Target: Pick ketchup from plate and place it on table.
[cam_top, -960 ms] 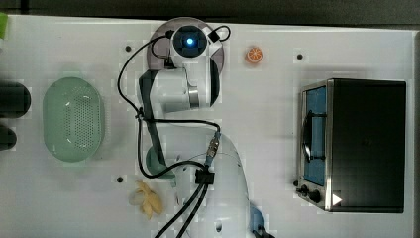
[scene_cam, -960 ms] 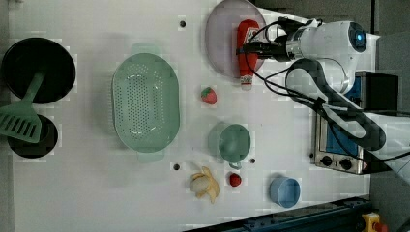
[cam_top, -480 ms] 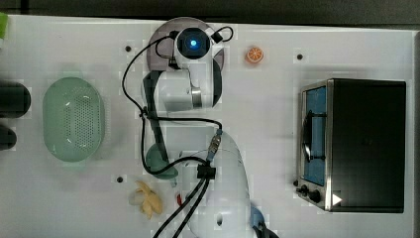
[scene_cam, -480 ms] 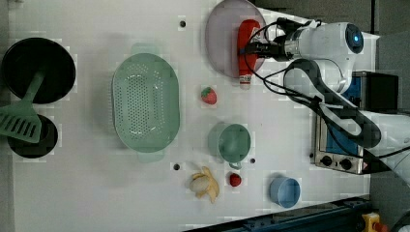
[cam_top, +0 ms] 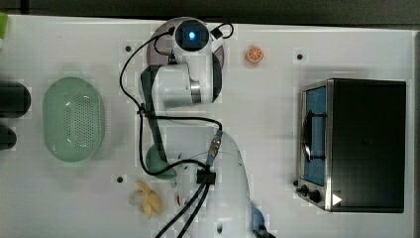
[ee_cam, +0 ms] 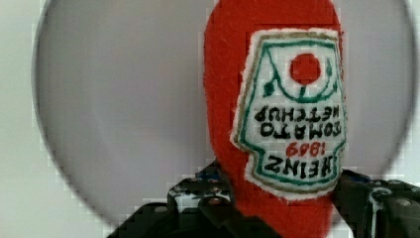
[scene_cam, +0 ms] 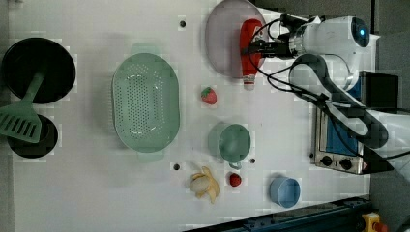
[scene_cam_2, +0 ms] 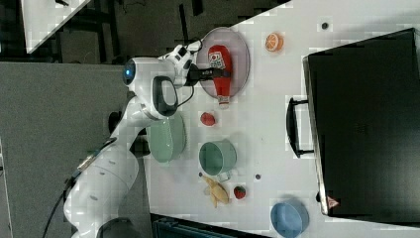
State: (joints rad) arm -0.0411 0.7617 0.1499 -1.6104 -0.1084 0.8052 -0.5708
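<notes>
in the left view, going from the left view's left to its right: two black pans with a green spatula (scene_cam: 19,123) resting on them, then the green basket (scene_cam: 145,102), then a strawberry (scene_cam: 209,95), a green mug (scene_cam: 232,142), a peeled banana (scene_cam: 205,183) and a small red fruit (scene_cam: 235,180), and a blue bowl (scene_cam: 284,191) further right. a toaster oven (scene_cam: 336,140) stands at the left view's right, under the arm.

the plate (scene_cam: 223,38) lies near the top edge of the table (scene_cam: 87,193) in the left view. the ketchup (scene_cam: 250,48) lies flat on the plate's right part, its white cap end reaching past the rim over the table. the end effector (scene_cam: 258,47) is down at the bottle's middle. in the wrist view the ketchup (ee_cam: 277,114) sits between the two dark fingers (ee_cam: 198,198), one on each side of the red body, close against it, so the end effector looks closed on the bottle; the plate (ee_cam: 124,99) shows grey behind it.

in the right view the ketchup (scene_cam_2: 220,67) is on the plate (scene_cam_2: 240,59), with an orange slice (scene_cam_2: 273,41) just to the right view's right of the plate.
</notes>
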